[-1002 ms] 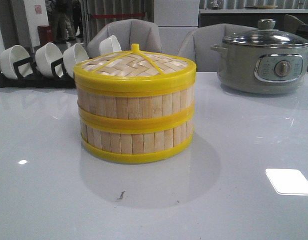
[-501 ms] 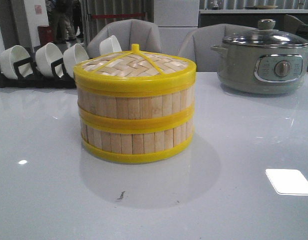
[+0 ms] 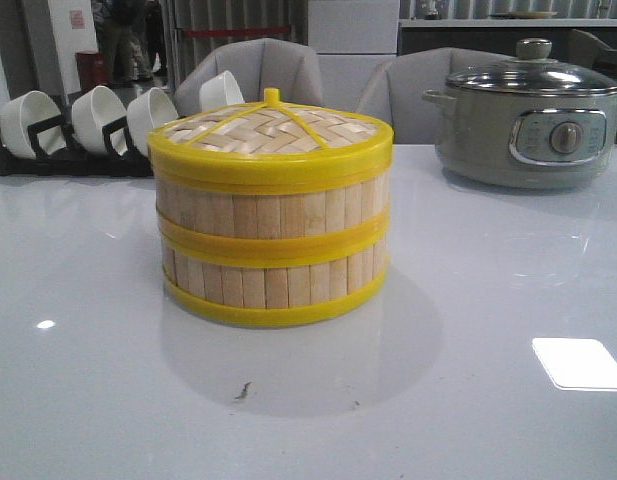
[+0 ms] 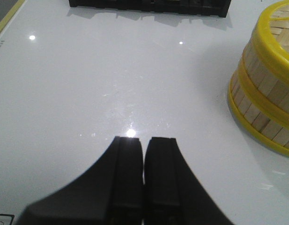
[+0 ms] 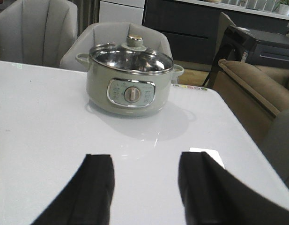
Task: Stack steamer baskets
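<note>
Bamboo steamer baskets (image 3: 273, 245) stand stacked and lidded mid-bench; left gripper (image 4: 144, 145) is closed on nothing, right gripper (image 5: 146, 164) spread apart.

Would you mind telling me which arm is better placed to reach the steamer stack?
Probably the left: its gripper, shut, has the steamer stack close by. The right gripper, open, faces the pot.

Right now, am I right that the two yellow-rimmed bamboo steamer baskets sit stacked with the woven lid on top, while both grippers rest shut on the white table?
Not quite: only the left gripper is shut, as the left wrist view shows. The right gripper is open in the right wrist view, and neither view shows either gripper resting on the white table. The yellow-rimmed bamboo steamer baskets are indeed stacked under the woven lid.
</note>
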{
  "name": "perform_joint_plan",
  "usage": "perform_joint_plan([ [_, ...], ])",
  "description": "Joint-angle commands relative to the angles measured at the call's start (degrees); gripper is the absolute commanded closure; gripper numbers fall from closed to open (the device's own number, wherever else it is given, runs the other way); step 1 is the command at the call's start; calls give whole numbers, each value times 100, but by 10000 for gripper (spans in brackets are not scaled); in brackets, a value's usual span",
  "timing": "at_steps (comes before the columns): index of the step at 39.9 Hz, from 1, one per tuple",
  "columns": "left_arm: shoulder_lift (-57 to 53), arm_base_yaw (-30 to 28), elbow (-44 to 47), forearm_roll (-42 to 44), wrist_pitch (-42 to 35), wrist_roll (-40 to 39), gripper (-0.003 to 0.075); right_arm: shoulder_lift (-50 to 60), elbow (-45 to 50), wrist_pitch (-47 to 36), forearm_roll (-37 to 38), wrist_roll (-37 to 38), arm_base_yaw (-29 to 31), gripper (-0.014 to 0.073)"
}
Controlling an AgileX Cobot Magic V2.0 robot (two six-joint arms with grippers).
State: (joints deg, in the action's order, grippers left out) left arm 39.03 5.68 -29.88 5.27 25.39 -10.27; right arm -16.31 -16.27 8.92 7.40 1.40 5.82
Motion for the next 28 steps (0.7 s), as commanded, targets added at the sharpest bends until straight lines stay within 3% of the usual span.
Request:
perform_joint_plan([
  [1,-18,-4,-165,-24,-449,-27,637,175,31,-597,68,2,25,172],
  [8,-18,-4,-165,-24,-449,-27,637,531,226,-705,68,2,25,172],
  [11,-18,-4,-165,-24,-449,-27,637,531,226,-724,68,2,25,215],
  [14,-18,-4,-165,-24,-449,-27,637,531,226,-724,68,2,25,313],
  [18,-18,-4,-165,-24,-449,-27,637,531,220,-726,68,2,25,561],
  [21,-18,-4,-165,-24,-449,-27,637,531,212,-789,59,2,25,518],
  [28,-18,-4,-165,-24,-449,-27,637,531,212,-811,59,2,25,520],
])
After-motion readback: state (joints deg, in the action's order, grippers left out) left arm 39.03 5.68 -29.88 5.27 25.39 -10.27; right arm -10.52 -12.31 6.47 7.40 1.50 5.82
